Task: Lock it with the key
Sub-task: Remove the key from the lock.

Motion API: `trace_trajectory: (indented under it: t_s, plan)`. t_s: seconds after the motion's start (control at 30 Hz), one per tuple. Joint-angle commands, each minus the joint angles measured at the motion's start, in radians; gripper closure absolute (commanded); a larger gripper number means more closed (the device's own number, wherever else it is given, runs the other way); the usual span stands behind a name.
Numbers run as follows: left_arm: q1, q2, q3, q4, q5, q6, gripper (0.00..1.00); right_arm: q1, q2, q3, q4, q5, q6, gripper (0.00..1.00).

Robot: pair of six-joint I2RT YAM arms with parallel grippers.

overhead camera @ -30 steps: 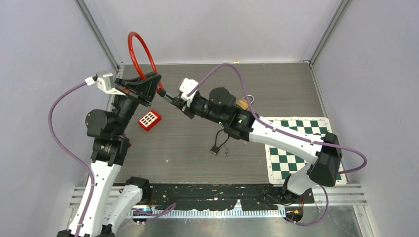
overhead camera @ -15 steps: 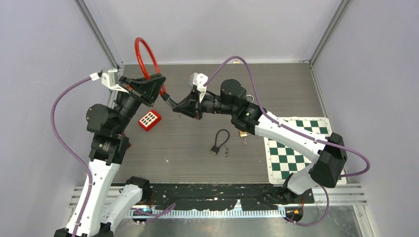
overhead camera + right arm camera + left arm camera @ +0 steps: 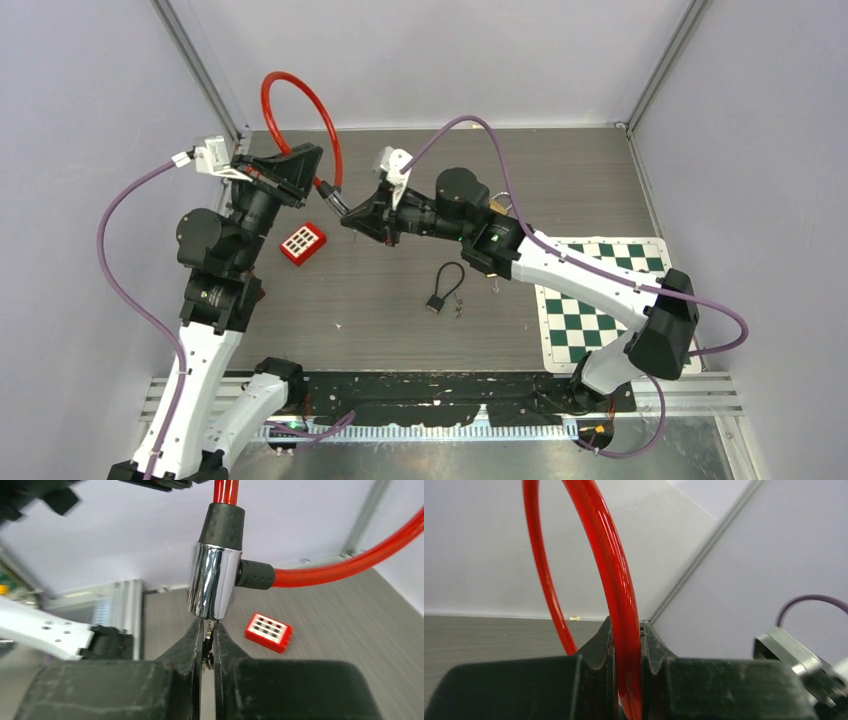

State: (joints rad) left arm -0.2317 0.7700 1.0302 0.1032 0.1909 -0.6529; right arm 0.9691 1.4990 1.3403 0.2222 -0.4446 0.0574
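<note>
Overhead, held the red cable lock (image 3: 611, 575) raised above the far left part of the table (image 3: 400, 330), loop standing upright and arching toward the back wall. Clamped the left gripper (image 3: 626, 647) on the cable itself, fingers (image 3: 596, 652) pressed against it from both sides, no gap showing. Held the right gripper (image 3: 207, 635) just under the lock's chrome cylinder (image 3: 214, 582), jaws almost together and pinched on a thin metal key (image 3: 208, 650). Pointed the key upward, tip at the underside of the cylinder; could not tell whether inserted or only touching. Noted both cable ends seated in the cylinder through black collars, one at the top and one at the side. Noted on the table below: a red block (image 3: 303, 241) with white squares, lying near the left arm; a small black padlock (image 3: 436, 303) with keys just beside it, near the middle and well apart from both grippers; a green-and-white chequered mat (image 3: 600, 310) at the right edge, partly covered by the right arm.
</note>
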Motion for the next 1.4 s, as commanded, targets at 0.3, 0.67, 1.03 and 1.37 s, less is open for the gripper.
trace_trajectory:
  t_s: [0.3, 0.67, 1.03, 1.37]
  plan:
    - [0.029, 0.055, 0.183, -0.098, -0.539, 0.001, 1.00, 0.181, 0.119, 0.035, -0.291, 0.826, -0.408, 0.95]
    - [0.028, 0.093, 0.237, -0.109, -0.582, 0.018, 1.00, 0.194, 0.149, -0.088, -0.229, 0.879, -0.544, 0.95]
    - [0.029, 0.006, -0.001, -0.058, -0.347, -0.143, 0.75, 0.177, 0.152, 0.163, -0.240, 0.734, -0.443, 0.95]
    - [0.023, -0.012, -0.089, -0.049, -0.260, -0.203, 0.67, 0.169, 0.184, 0.240, -0.234, 0.721, -0.446, 0.95]
